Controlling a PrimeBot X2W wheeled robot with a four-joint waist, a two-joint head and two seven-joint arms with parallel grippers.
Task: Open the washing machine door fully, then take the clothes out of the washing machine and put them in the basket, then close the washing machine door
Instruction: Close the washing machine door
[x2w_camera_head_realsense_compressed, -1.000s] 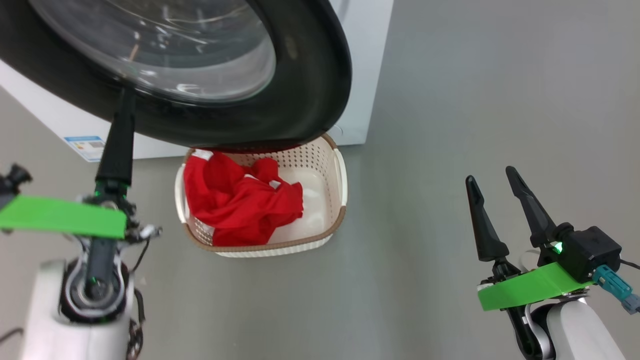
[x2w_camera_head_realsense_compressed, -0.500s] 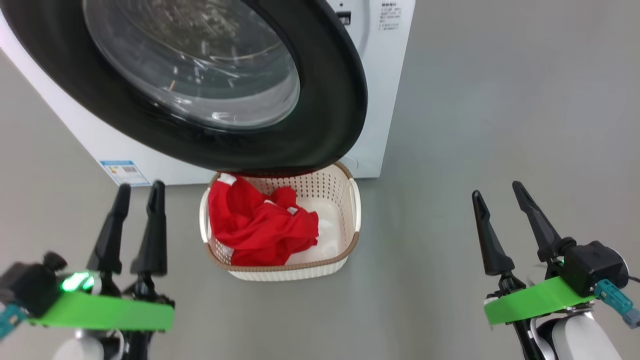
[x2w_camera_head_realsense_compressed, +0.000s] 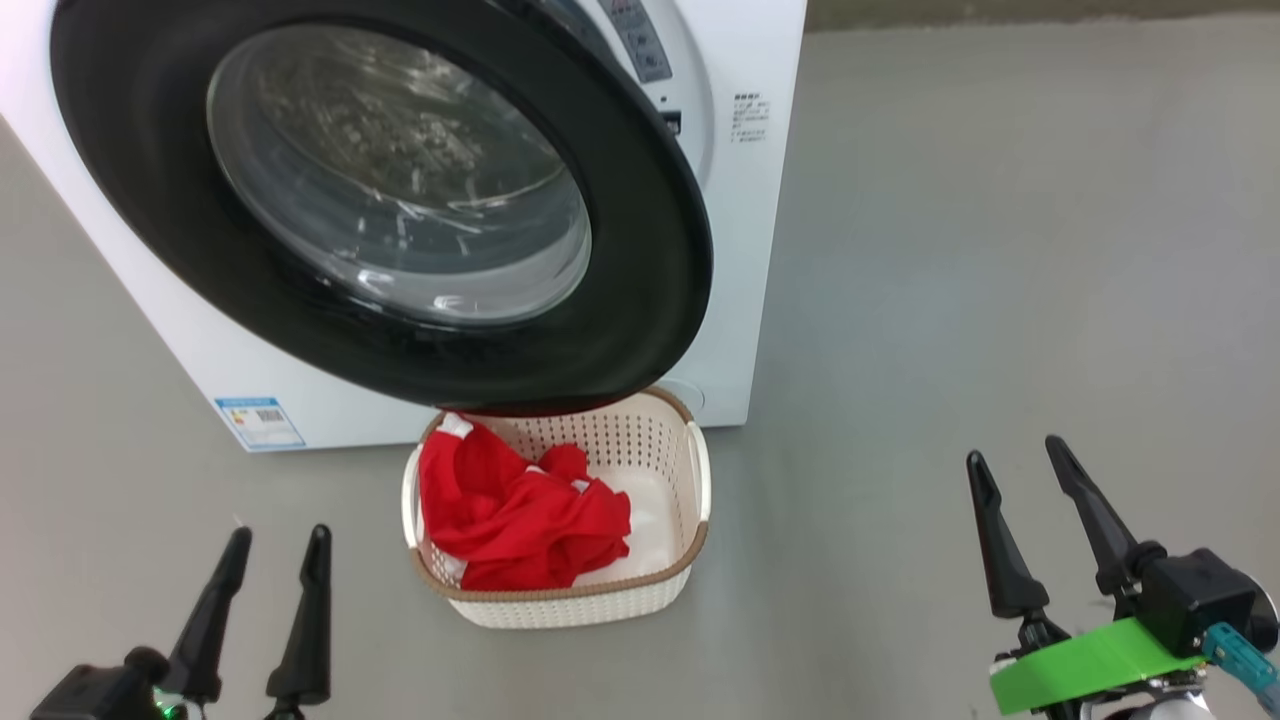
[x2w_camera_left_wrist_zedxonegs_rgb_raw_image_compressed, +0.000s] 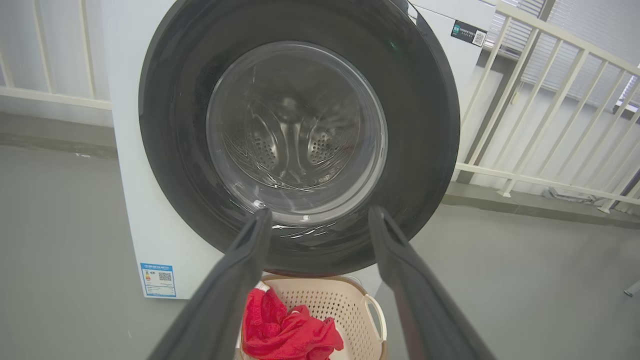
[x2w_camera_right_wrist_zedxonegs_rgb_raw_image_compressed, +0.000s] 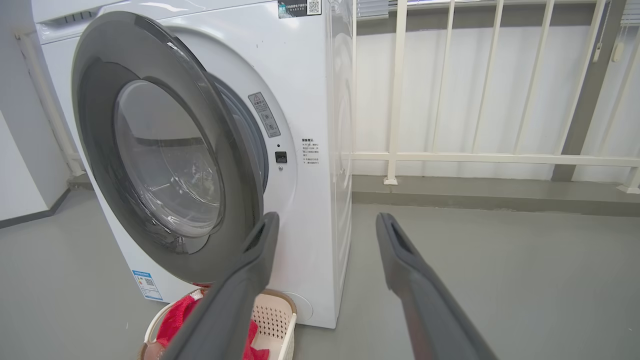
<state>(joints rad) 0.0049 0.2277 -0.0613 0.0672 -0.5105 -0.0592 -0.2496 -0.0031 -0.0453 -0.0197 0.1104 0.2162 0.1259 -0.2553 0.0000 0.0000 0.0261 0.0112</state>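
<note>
Here, the red clothes (x2w_camera_head_realsense_compressed: 520, 525) are piled in the basket (x2w_camera_head_realsense_compressed: 600, 606) below the washing machine door (x2w_camera_head_realsense_compressed: 645, 300). The left gripper (x2w_camera_head_realsense_compressed: 280, 535) and right gripper (x2w_camera_head_realsense_compressed: 1014, 450) are spread wide, empty.

Quick count: one washing machine (x2w_camera_head_realsense_compressed: 740, 250), one round door (x2w_camera_head_realsense_compressed: 640, 250) on it, and one blue label (x2w_camera_head_realsense_compressed: 258, 423) low on the front. One basket (x2w_camera_head_realsense_compressed: 580, 600) on the floor. The red clothes (x2w_camera_head_realsense_compressed: 520, 520) in it are one crumpled heap; can't tell how many pieces. Two grippers, the left gripper (x2w_camera_head_realsense_compressed: 280, 534) and the right gripper (x2w_camera_head_realsense_compressed: 1015, 452), with two dark fingers (x2w_camera_head_realsense_compressed: 1003, 560) each, so four total. One green band (x2w_camera_head_realsense_compressed: 1095, 665) on the right one.
</note>
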